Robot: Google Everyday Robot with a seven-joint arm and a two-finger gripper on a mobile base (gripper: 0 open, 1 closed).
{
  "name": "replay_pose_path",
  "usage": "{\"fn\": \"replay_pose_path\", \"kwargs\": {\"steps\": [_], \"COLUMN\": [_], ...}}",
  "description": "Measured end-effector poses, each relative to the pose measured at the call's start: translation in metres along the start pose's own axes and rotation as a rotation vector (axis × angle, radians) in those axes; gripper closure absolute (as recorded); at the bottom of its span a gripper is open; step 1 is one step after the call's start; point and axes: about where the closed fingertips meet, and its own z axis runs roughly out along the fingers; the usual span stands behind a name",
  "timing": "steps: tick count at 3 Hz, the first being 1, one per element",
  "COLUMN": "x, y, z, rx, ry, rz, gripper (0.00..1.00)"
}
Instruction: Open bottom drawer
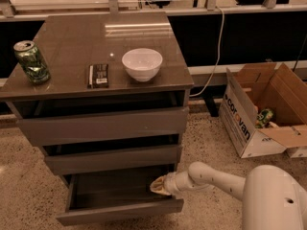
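bottom drawer (120,213) matt grey | gripper (159,186) at its right rim, smooth cream plastic | bowl (142,64) glossy white

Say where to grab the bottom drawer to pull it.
I'd take the bottom drawer by the top lip of its front panel, from above. The front is flat, no handle, and the drawer stands partly out, leaving that lip bare with tray behind. The pincer sits inside the tray's right end as seen, just behind the panel.
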Motion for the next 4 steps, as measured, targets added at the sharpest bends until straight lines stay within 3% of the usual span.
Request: {"fn": "replay_pose_path", "kwargs": {"steps": [1,2,3,4], "x": [-0.001,-0.007,-0.012,-0.012], "y": [0.0,-0.011,-0.016,-0.018], "z": [0.006,0.027,0.037,0.058], "rx": [0.003,0.048,0.072,0.057], "ry": [-0.019,-0.093,-0.123,-0.128], "rz": [-0.001,-0.033,-0.055,-0.078], "gripper": [1.0,1.0,1.0,1.0]}}
